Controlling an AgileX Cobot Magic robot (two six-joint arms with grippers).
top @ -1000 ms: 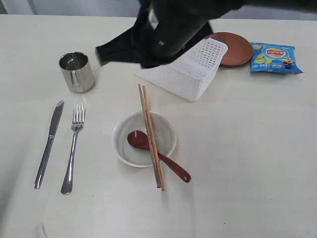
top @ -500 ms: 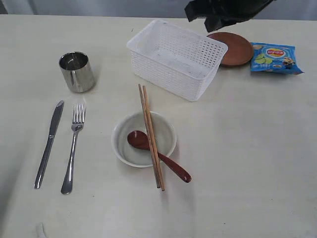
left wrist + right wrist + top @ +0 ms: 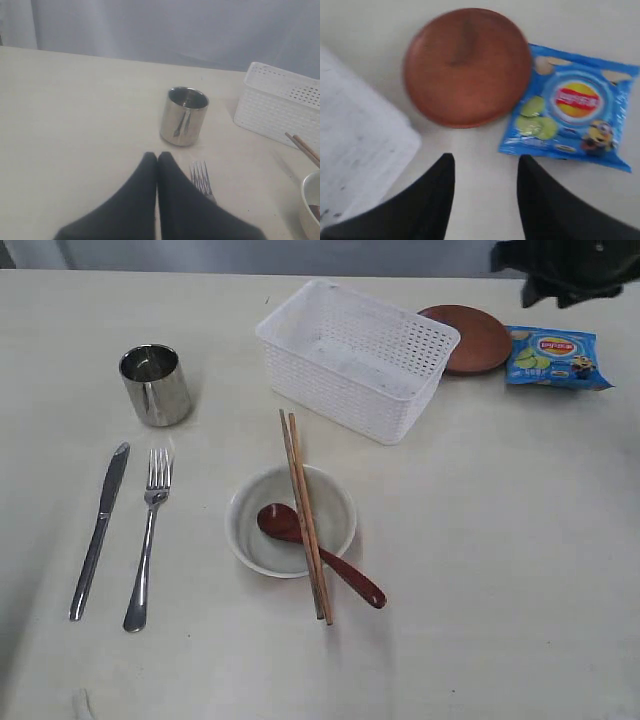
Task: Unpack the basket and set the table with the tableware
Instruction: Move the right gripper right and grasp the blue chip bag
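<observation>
The white basket point(image 3: 357, 355) stands upright and empty at the back of the table point(image 3: 500, 560). Behind it lies the round brown plate point(image 3: 470, 337). A steel cup point(image 3: 154, 384), knife point(image 3: 98, 530) and fork point(image 3: 148, 538) lie at the left. The pale bowl point(image 3: 290, 521) holds a dark red spoon point(image 3: 320, 554), with two chopsticks point(image 3: 305, 512) across it. My right gripper point(image 3: 485, 159) hovers open and empty above the table, just short of the plate point(image 3: 466, 66). My left gripper point(image 3: 157, 156) is shut with nothing in it, near the fork point(image 3: 201, 178) and short of the cup point(image 3: 183, 116).
A blue snack packet point(image 3: 551, 357) lies right of the plate, at the back right. The right arm point(image 3: 570, 265) shows as a dark shape at the exterior view's top right corner. The basket's wall point(image 3: 277, 107) stands right of the cup in the left wrist view.
The right arm has moved away from the basket, which still stands flat. The arm has swung right to above the plate and packet, and its jaws have opened.
</observation>
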